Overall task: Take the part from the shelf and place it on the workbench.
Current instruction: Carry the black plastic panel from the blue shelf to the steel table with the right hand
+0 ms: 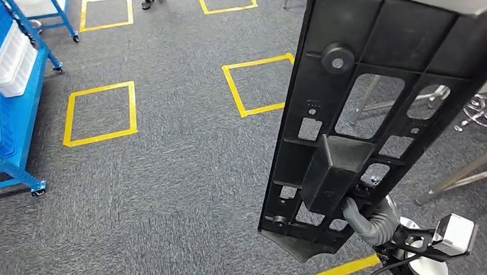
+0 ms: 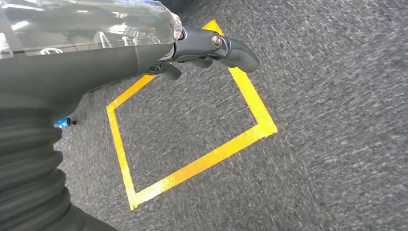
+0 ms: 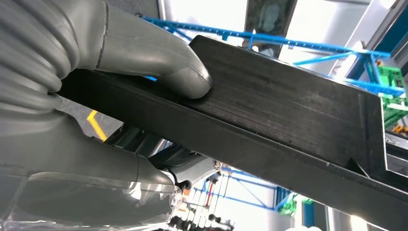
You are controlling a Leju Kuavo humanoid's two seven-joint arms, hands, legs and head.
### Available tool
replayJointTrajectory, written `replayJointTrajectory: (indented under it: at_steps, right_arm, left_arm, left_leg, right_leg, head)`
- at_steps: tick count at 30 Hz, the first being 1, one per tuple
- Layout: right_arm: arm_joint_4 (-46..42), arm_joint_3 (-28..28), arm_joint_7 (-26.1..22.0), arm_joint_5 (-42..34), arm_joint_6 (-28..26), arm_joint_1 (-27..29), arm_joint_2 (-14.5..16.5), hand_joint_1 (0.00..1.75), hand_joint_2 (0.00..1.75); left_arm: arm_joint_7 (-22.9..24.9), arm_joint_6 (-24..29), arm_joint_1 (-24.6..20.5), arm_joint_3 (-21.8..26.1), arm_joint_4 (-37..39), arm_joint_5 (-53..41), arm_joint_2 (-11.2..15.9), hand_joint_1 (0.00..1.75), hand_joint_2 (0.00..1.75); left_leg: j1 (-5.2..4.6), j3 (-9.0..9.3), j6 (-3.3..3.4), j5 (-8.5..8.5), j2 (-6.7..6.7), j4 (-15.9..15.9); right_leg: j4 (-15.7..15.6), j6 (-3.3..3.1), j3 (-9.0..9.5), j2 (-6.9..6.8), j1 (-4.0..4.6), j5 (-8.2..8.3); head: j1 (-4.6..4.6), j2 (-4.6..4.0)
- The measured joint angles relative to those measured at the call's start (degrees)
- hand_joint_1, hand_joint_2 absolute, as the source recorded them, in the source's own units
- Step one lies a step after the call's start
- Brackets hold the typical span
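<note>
Right hand (image 3: pixel 120 96) clamps long black ribbed plastic part (image 1: pixel 364 107); left hand (image 2: pixel 211 48) curled, holding nothing. We keep part tilted steeply over carpet.

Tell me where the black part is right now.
In the head view the black part is on the right, held up over the grey carpet by the right hand, beside a yellow floor square.

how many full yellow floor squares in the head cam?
4. One top left, one top centre cut by the frame edge, one mid left, one centre partly behind the part. A tape strip at the bottom may belong to another.
</note>
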Motion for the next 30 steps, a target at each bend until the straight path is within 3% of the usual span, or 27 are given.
replayJointTrajectory:
  at_steps: [2, 4, 7, 8, 9, 10, 11, 13, 15, 17, 18, 20, 22, 24, 25, 26, 28, 30]
  right_arm:
    - [-0.75, 0.01, 0.03, 0.38, -0.33, 0.78, 0.01, 1.69, 1.75]
    - [-1.67, 0.07, -0.03, 0.68, -0.56, 1.55, 0.17, 1.69, 1.75]
    - [-2.53, 0.66, 0.23, 1.34, -0.68, 1.85, 0.92, 1.69, 1.75]
    - [-2.61, 0.96, 0.48, 1.61, -0.77, 1.85, 1.27, 1.69, 1.75]
    - [-2.65, 1.25, 0.74, 1.81, -0.85, 1.85, 1.59, 1.69, 1.75]
    - [-2.65, 1.5, 0.92, 1.92, -0.92, 1.84, 1.88, 1.69, 1.75]
    - [-2.67, 1.74, 1.05, 1.97, -0.96, 1.8, 2.13, 1.69, 1.75]
    - [-2.75, 2.19, 1.35, 1.97, -0.97, 1.5, 2.61, 1.69, 1.75]
    - [-2.8, 2.64, 1.95, 1.96, -0.96, 0.87, 2.99, 1.69, 1.75]
    - [-2.8, 3.09, 2.62, 1.96, -1.01, 0.36, 3.3, 1.69, 1.75]
    - [-2.82, 3.3, 2.93, 1.98, -1.11, 0.21, 3.48, 1.69, 1.75]
    - [-2.85, 3.6, 3.43, 2.17, -1.48, -0.12, 3.74, 1.69, 1.75]
    - [-2.86, 3.77, 3.69, 2.39, -1.72, -0.24, 3.93, 1.69, 1.75]
    - [-2.86, 3.86, 3.74, 2.45, -1.72, -0.01, 4.04, 1.69, 1.75]
    - [-2.86, 3.9, 3.75, 2.45, -1.68, 0.08, 4.06, 1.69, 1.75]
    - [-2.86, 3.92, 3.75, 2.45, -1.63, 0.12, 4.07, 1.69, 1.75]
    - [-2.9, 3.96, 3.76, 2.45, -1.56, -0.04, 4.07, 1.69, 1.75]
    - [-2.96, 3.98, 3.74, 2.42, -1.52, -0.42, 4.13, 1.69, 1.75]
  left_arm:
    - [-0.14, 0.05, -0.21, 0.08, 0.0, 0.15, -0.04, 0.0, 1.75]
    - [-0.5, 0.13, -0.46, 0.16, 0.0, 0.53, -0.08, 0.0, 1.75]
    - [-1.22, 0.27, -0.41, 0.45, 0.0, 1.27, -0.13, 0.0, 1.75]
    - [-1.39, 0.3, -0.32, 0.6, 0.0, 1.45, -0.14, 0.0, 1.75]
    - [-1.48, 0.34, -0.27, 0.75, 0.0, 1.59, -0.14, 0.0, 1.75]
    - [-1.54, 0.37, -0.26, 0.89, 0.0, 1.68, -0.14, 0.0, 1.75]
    - [-1.57, 0.4, -0.29, 1.03, 0.0, 1.8, -0.14, 0.0, 1.75]
    - [-1.63, 0.42, -0.32, 1.31, 0.01, 2.0, -0.21, 0.0, 1.75]
    - [-1.5, 0.42, -0.23, 1.48, 0.02, 2.07, -0.43, 0.0, 1.75]
    - [-1.24, 0.5, -0.07, 1.53, 0.02, 2.03, -0.78, 0.0, 1.75]
    - [-1.09, 0.59, 0.0, 1.55, 0.02, 2.0, -0.95, 0.0, 1.75]
    - [-0.6, 0.74, 0.23, 1.58, 0.02, 1.91, -1.29, 0.0, 1.75]
    - [0.37, 0.75, 0.77, 1.6, 0.02, 1.84, -1.49, 0.0, 1.75]
    - [1.4, 0.72, 1.3, 1.65, 0.02, 1.76, -1.55, 0.0, 1.75]
    - [1.77, 0.69, 1.43, 1.67, 0.02, 1.72, -1.56, 0.0, 1.75]
    - [2.04, 0.66, 1.47, 1.7, 0.02, 1.67, -1.56, 0.0, 1.75]
    - [2.34, 0.61, 1.46, 1.74, 0.02, 1.65, -1.62, 0.0, 1.75]
    - [2.49, 0.61, 1.47, 1.76, 0.02, 1.63, -1.74, 0.0, 1.75]
  left_leg:
    - [-0.01, 0.28, -0.6, -0.29, 0.75, -0.11]
    - [0.09, -0.06, -1.12, -1.73, -0.4, 1.62]
    - [0.25, -4.78, -1.45, -6.72, -3.29, 12.06]
    - [0.27, -6.51, -1.5, -7.61, -3.56, 15.25]
    - [0.27, -7.45, -1.52, -7.36, -3.67, 16.53]
    - [0.29, -7.32, -1.49, -5.93, -3.74, 15.5]
    - [0.34, -6.12, -1.44, -3.58, -4.03, 12.23]
    - [0.59, -2.92, -1.29, 0.16, -6.2, 4.35]
    - [0.68, -1.53, -0.95, 1.01, -7.94, 0.81]
    - [0.58, -1.51, -0.3, 1.11, -7.31, 0.54]
    - [0.59, -1.41, 0.09, 1.27, -6.76, 0.29]
    - [0.69, -1.18, 0.83, 1.55, -5.57, -0.25]
    - [0.49, -1.12, 1.19, 1.5, -4.31, -0.32]
    - [0.33, -1.14, 1.27, 1.34, -2.96, -0.31]
    - [0.29, -1.1, 1.25, 1.26, -2.33, -0.3]
    - [0.25, -0.99, 1.19, 1.16, -1.77, -0.3]
    - [0.1, -0.64, 0.93, 0.9, -0.82, -0.3]
    - [-0.03, -0.38, 0.43, 0.63, 0.06, -0.31]
  right_leg:
    - [-0.38, -0.47, 0.08, 1.09, -0.03, 0.16]
    - [-1.07, -1.07, 0.64, 2.02, -0.41, 0.4]
    - [-1.39, -1.66, 1.1, 3.66, -0.5, 0.45]
    - [-1.35, -1.71, 1.13, 4.36, -0.46, 0.42]
    - [-1.28, -1.72, 1.18, 5.09, -0.43, 0.38]
    - [-1.18, -1.67, 1.25, 5.81, -0.43, 0.32]
    - [-1.04, -1.55, 1.36, 6.51, -0.47, 0.22]
    - [-0.49, -1.14, 1.28, 7.73, -0.5, -0.11]
    - [-0.11, -0.51, 0.74, 8.8, -0.59, -0.18]
    - [-0.19, 0.2, 0.32, 9.75, -0.76, 0.03]
    - [0.07, 0.48, 0.15, 9.24, -0.77, -0.15]
    - [3.27, 0.94, -1.34, 6.66, -0.72, -2.12]
    - [10.45, 1.32, -4.87, 4.29, -0.87, -5.61]
    - [15.71, 1.58, -7.65, 3.8, -1.11, -7.06]
    - [15.34, 1.6, -7.52, 3.67, -1.18, -6.24]
    - [12.68, 1.5, -6.18, 3.38, -1.19, -4.53]
    - [4.39, 0.93, -1.76, 1.45, -0.8, -1.11]
    - [-0.33, 0.23, 0.58, 0.04, -0.19, 0.01]
  head:
    - [0.0, 0.01]
    - [0.0, 0.0]
    - [0.0, -0.01]
    - [0.0, -0.01]
    - [0.0, 0.0]
    - [0.0, 0.0]
    - [0.0, 0.01]
    - [0.0, -0.01]
    - [-0.01, 0.0]
    - [0.0, 0.01]
    - [0.01, 0.01]
    - [0.01, 0.0]
    - [0.01, 0.0]
    - [0.01, 0.01]
    - [0.0, 0.01]
    - [0.0, 0.0]
    - [0.01, -0.01]
    - [0.01, -0.01]
